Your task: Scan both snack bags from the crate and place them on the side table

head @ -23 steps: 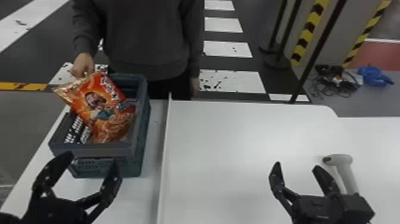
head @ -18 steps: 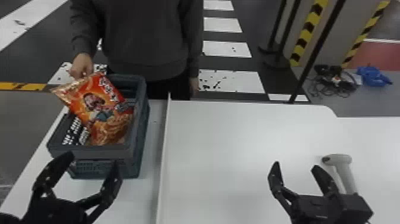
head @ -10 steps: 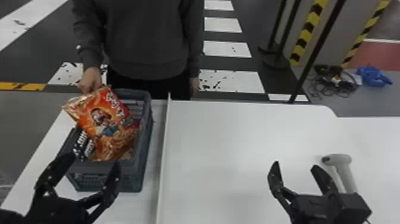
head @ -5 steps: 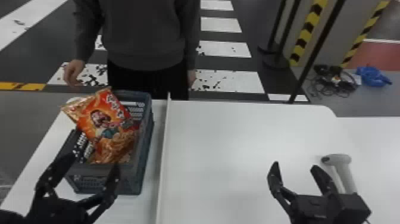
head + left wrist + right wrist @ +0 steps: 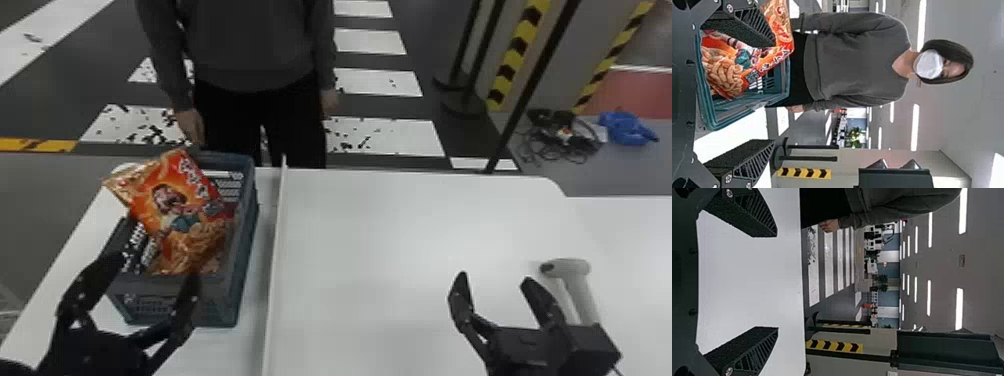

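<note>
1. Arms reach in from the head view's bottom edge, both with fingers pointing forward. Left gripper [image 5: 157, 270] is spread wide with nothing between its fingers, its tips by the crate's near end. Right gripper [image 5: 495, 279] is also wide and empty, over the white table [image 5: 390, 240].
2. Crate [image 5: 247, 240] sits just past the left gripper. The orange snack bag [image 5: 172, 200] leans inside it, tilted, its far corner sticking out above the rim.
3. Divider [image 5: 276, 250] runs between the two grippers. Scanner [image 5: 580, 285] lies to the right gripper's right, near its outer finger.
4. Hidden parts: a left finger covers some of the bag in the left wrist view, and that view's edge cuts the bag's top. The scanner's lower end goes behind the right gripper. Whether a second bag lies in the crate, I cannot tell.
</note>
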{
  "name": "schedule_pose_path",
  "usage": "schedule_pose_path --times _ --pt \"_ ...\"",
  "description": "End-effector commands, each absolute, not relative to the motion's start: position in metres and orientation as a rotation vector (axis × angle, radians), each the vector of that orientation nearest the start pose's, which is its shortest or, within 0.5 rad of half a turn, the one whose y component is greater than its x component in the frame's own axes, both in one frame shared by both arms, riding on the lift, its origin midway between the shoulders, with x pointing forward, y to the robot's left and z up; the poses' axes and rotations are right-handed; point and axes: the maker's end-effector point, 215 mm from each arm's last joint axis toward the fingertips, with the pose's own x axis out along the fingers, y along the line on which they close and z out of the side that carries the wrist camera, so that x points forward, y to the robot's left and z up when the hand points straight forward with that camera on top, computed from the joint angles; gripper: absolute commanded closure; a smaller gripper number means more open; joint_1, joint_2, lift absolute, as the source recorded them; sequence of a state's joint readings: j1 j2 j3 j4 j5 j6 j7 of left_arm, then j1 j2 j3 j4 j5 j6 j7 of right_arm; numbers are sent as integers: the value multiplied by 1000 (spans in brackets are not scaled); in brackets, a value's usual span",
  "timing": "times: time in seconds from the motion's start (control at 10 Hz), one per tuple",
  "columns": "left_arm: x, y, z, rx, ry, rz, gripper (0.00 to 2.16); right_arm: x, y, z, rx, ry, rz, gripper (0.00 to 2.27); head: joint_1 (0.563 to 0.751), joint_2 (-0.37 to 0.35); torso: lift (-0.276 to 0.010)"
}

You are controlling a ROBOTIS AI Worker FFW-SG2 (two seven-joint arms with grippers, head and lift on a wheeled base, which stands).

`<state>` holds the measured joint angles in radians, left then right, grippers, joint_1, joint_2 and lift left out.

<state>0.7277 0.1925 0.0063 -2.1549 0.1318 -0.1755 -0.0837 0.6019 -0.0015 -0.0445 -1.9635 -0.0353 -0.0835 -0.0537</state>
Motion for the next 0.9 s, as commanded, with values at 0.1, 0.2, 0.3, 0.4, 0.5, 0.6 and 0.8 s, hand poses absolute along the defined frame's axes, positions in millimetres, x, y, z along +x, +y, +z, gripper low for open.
schedule_pose_path --times 0.1,0.2,0.3,0.4,0.5,0.6,0.8 --pt "379 222 -316 7 -31 -170 130 403 -265 -402 8 126 -97 80 695 -69 -98" --pt "379 223 -315 11 -37 -165 130 404 -265 -401 10 125 -97 80 695 -66 -98" --pt "380 228 -314 16 -39 -142 130 404 -265 -401 10 125 -97 80 695 -63 -98" --pt "382 234 -311 19 -44 -139 130 404 -264 -402 10 126 -96 80 695 -56 -98" --pt "385 244 -307 6 -53 -131 130 403 -264 -403 10 128 -96 80 695 -51 -98" --pt "390 254 -300 6 -69 -120 134 403 -264 -403 10 128 -96 80 695 -46 -98" --pt "410 278 -293 18 -72 -98 137 402 -264 -405 9 134 -96 80 695 -13 -98"
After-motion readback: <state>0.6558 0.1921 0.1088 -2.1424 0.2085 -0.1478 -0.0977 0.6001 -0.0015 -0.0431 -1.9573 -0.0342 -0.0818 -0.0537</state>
